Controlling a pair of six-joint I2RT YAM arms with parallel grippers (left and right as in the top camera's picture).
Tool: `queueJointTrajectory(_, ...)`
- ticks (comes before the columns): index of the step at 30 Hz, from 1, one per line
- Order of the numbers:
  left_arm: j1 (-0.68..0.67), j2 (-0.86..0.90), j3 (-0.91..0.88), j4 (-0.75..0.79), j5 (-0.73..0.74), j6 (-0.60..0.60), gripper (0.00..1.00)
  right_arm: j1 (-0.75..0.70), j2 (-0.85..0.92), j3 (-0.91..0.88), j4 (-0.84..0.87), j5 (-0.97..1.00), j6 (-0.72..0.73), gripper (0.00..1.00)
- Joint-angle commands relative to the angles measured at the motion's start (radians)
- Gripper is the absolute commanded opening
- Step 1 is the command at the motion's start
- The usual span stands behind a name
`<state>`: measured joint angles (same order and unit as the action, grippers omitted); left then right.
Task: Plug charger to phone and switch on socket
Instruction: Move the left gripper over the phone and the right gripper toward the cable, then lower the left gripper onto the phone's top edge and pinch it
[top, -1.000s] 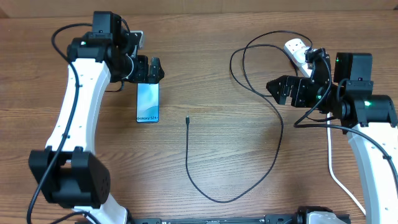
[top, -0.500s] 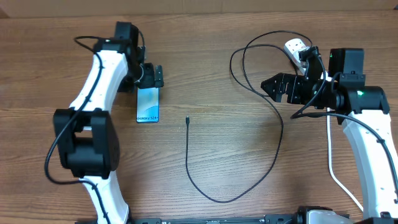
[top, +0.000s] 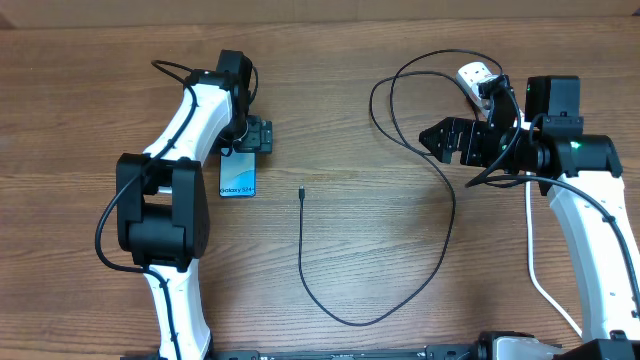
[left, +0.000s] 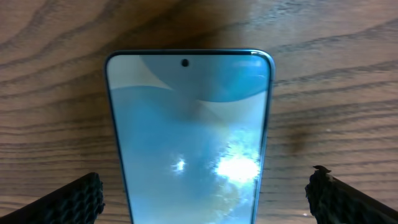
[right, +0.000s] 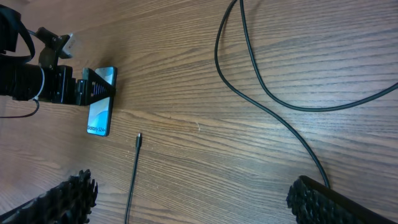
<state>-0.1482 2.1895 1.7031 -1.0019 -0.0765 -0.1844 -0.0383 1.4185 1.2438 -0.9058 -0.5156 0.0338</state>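
My left gripper (top: 250, 138) hangs over the 12 o'clock end of the phone (top: 238, 176), which lies flat on the table (top: 330, 60), screen up, at about 10 o'clock on the tabletop. In the left wrist view my fingers (left: 74, 198) are spread wide, one on each side of the phone (left: 189, 137), clear of its edges and gripping nothing.

The charger cable (top: 302, 250) has its small black tip (top: 301, 192) lying loose near the phone's 4 o'clock side, apart from it. From there the cable runs toward 6 o'clock, curves round, and climbs in loops toward the socket (top: 472, 72) at about 1 o'clock, which is mostly hidden by my right arm.

My right gripper (top: 434, 138) hovers above those loops. Its fingers (right: 62, 198) are released and empty, with the cable (right: 267, 93) on the wood below them.
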Motion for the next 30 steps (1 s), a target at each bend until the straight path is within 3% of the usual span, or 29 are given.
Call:
queueJointTrajectory(1,0.013,0.014,0.017,0.0,-0.024,0.025,1.0,0.005,0.0,0.031,0.006,0.01,0.002,1.0)
queueJointTrajectory(6,0.019,0.014,-0.013,0.017,0.039,0.093,1.0,0.005,0.0,0.031,0.006,0.01,0.002,1.0)
queueJointTrajectory(30,0.039,0.014,-0.154,0.093,0.058,0.074,0.99,0.005,0.0,0.031,-0.011,0.044,-0.005,1.0)
